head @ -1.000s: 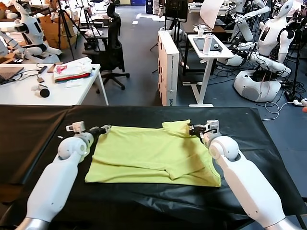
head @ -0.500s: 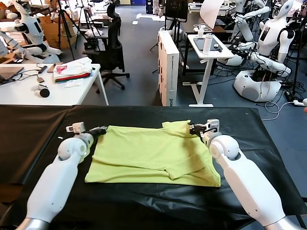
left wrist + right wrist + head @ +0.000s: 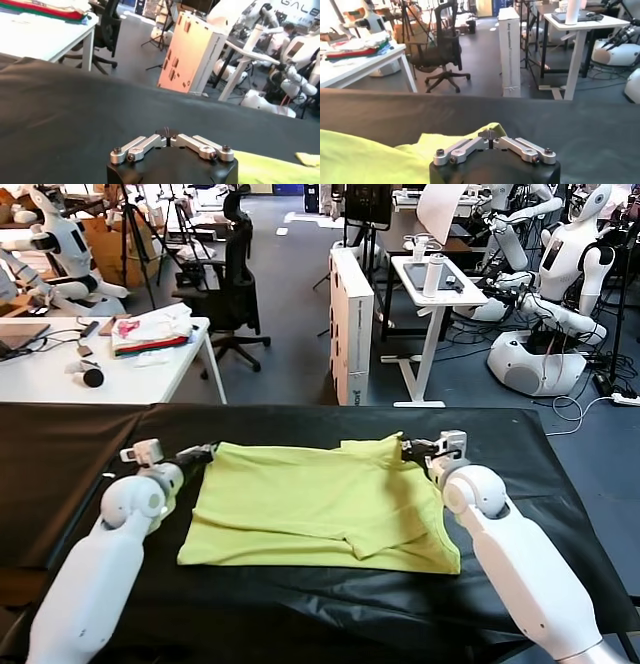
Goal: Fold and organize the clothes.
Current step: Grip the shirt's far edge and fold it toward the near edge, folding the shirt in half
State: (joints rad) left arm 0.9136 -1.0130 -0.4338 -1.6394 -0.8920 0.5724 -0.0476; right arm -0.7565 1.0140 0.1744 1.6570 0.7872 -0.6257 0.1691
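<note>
The clothes are one lime yellow-green T-shirt (image 3: 320, 504) lying flat on the black table (image 3: 560, 484), with a fold across its near half. My left gripper (image 3: 206, 451) is shut at the shirt's far left corner, and the cloth runs right up to its tips. In the left wrist view the left gripper (image 3: 170, 134) has its jaws together, with the T-shirt (image 3: 272, 170) showing only off to one side. My right gripper (image 3: 408, 448) is shut on the far right corner, which stands slightly raised. In the right wrist view the T-shirt (image 3: 365, 155) peaks at the right gripper (image 3: 491, 133).
Behind the table on the left, a white desk (image 3: 60, 379) carries a white, pink and red fabric pile (image 3: 150, 329). An office chair (image 3: 235, 284), a white cabinet (image 3: 350, 324) and other robots (image 3: 560, 284) stand farther back. Black cloth surrounds the shirt on all sides.
My left gripper has shut at the far left corner and drawn a little to the left with it. The right gripper has shifted slightly right, and the far right corner stands a bit higher.
</note>
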